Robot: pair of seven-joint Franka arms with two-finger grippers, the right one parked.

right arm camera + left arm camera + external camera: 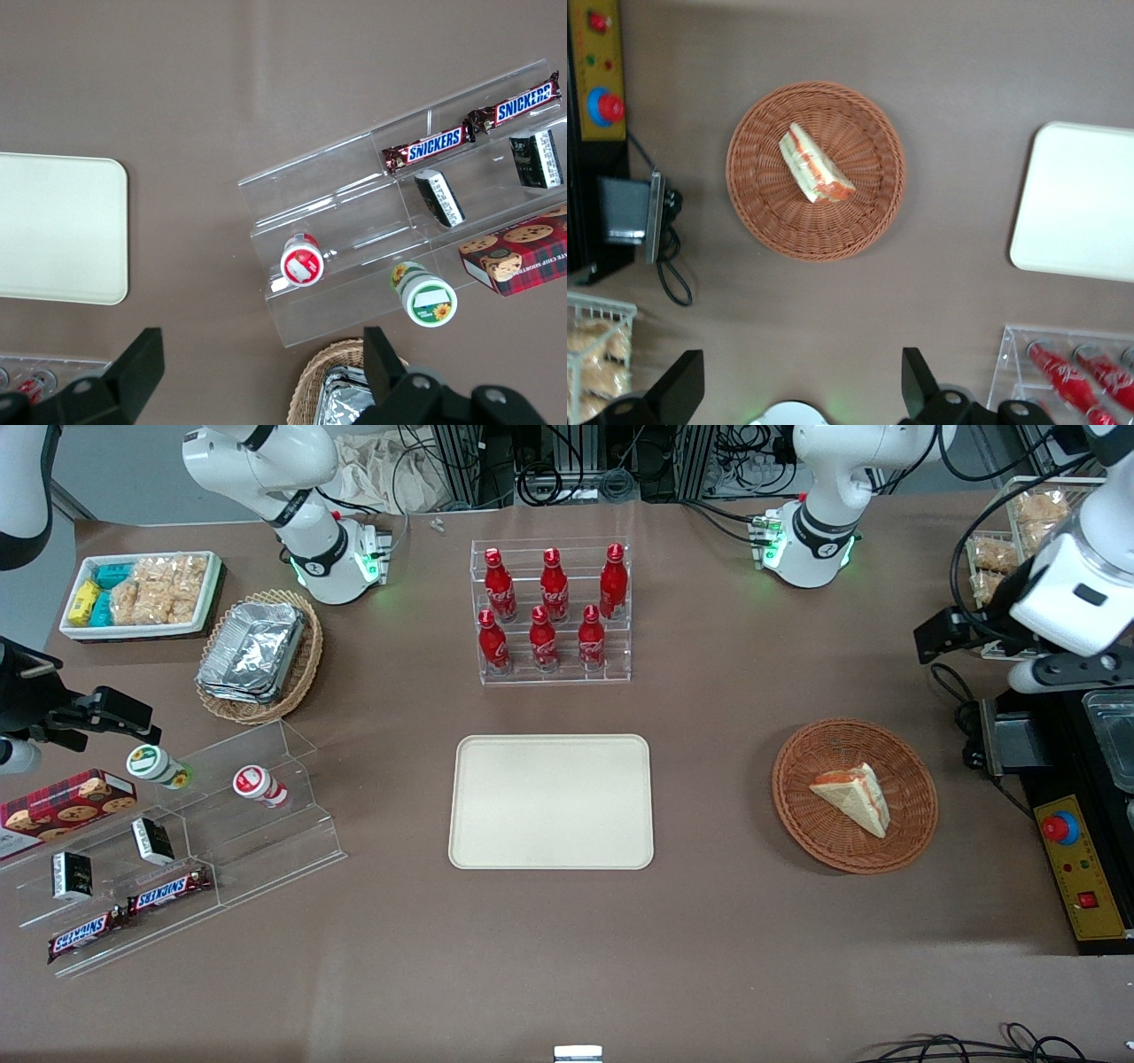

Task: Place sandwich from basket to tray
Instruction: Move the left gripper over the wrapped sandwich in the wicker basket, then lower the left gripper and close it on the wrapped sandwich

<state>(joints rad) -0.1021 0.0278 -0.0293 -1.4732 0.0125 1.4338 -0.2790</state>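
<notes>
The gripper (797, 390) is cut off by the wrist picture's edge: only two dark fingertips (682, 382) show, set wide apart, and their mounts run out of frame. In the front view its dark fingers show to the left of the working arm's housing. Near the gripper, the tray (1081, 204), the bottle rack (1063, 372) and a wire basket of snacks (598, 354) are each cropped.
</notes>
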